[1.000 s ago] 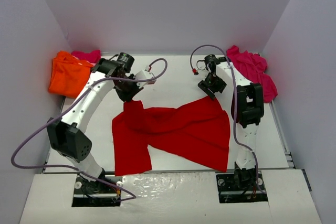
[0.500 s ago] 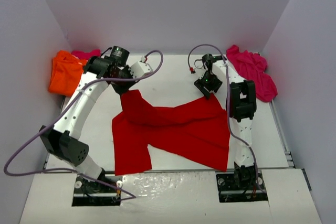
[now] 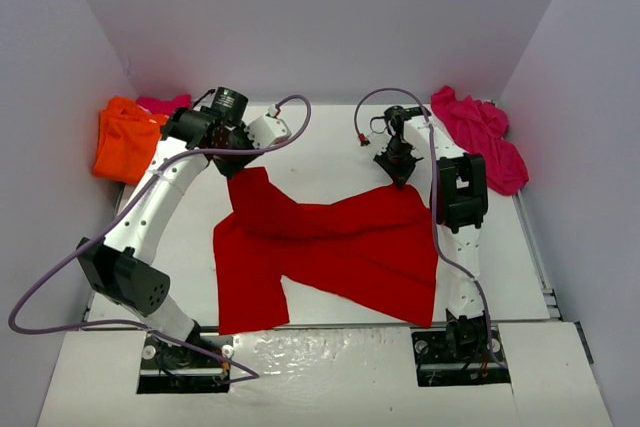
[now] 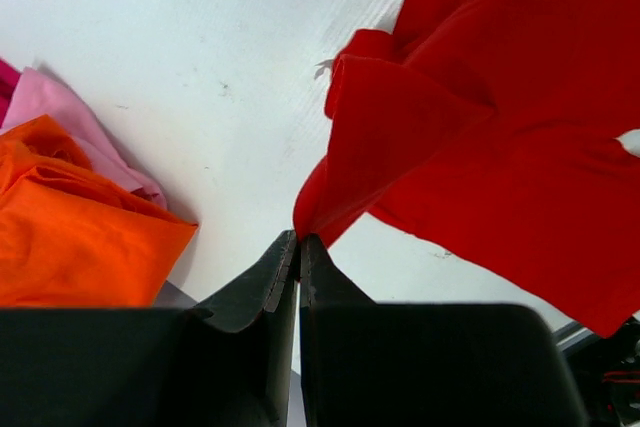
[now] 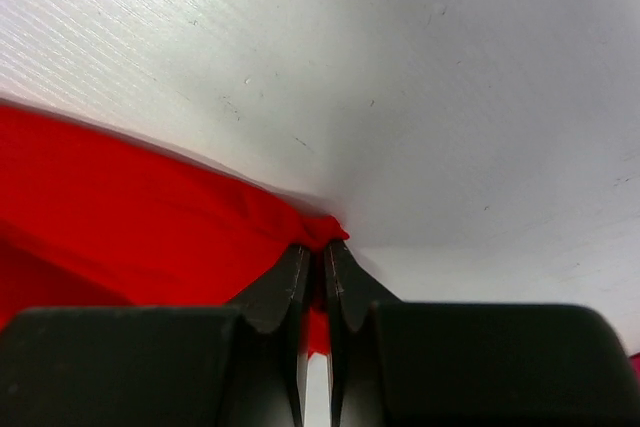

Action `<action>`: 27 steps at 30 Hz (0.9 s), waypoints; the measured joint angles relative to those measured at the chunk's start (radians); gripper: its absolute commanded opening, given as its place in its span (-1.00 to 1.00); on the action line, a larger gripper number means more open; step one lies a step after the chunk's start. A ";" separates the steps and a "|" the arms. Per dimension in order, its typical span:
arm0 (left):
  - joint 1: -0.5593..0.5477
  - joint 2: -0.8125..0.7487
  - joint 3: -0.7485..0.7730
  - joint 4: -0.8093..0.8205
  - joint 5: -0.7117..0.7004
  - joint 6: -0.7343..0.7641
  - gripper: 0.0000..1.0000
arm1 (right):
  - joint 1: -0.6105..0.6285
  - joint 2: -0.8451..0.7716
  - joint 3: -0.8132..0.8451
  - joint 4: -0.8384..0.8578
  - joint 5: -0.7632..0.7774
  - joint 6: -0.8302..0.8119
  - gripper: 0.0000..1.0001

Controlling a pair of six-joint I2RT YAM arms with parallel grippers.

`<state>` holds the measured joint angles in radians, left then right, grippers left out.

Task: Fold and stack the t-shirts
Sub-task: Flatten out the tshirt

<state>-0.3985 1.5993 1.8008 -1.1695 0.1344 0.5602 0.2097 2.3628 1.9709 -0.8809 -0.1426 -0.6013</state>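
A red t-shirt lies spread and rumpled across the middle of the table. My left gripper is shut on its far left corner, and the cloth hangs from the pinched tips. My right gripper is shut on the far right corner, with red fabric bunched between its fingertips. An orange t-shirt lies crumpled at the far left, with a pink one behind it. A magenta t-shirt is heaped at the far right.
Grey walls close in the table on the left, back and right. Both arm bases sit at the near edge. Purple cables loop off each arm.
My right gripper has closed on the shirt's far right corner. The left arm pulled its held corner slightly back and left a second ago, and is still moving, now a little higher.
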 measured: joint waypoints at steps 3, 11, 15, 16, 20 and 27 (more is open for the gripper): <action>0.004 0.003 -0.007 0.041 -0.059 -0.012 -1.00 | -0.001 -0.001 0.001 -0.002 0.000 -0.002 -1.00; 0.162 0.146 0.261 0.157 -0.246 -0.092 -1.00 | -0.052 0.003 0.258 -0.022 0.095 0.049 -1.00; 0.303 0.196 0.443 0.239 -0.264 -0.144 -1.00 | -0.095 -0.093 0.328 0.104 0.152 0.090 -1.00; 0.325 0.191 0.461 0.247 -0.264 -0.153 -1.00 | -0.098 -0.134 0.326 0.146 0.162 0.102 -1.00; 0.345 0.138 0.478 0.304 -0.275 -0.172 -1.00 | -0.079 -0.307 0.269 0.312 0.186 0.133 -1.00; 0.343 -0.091 0.371 0.357 -0.256 -0.188 -1.00 | -0.077 -0.553 0.122 0.458 0.187 0.175 -1.00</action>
<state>-0.0551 1.5087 2.1722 -0.8120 -0.1211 0.3724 0.1330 1.8101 2.0926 -0.4230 0.0440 -0.4266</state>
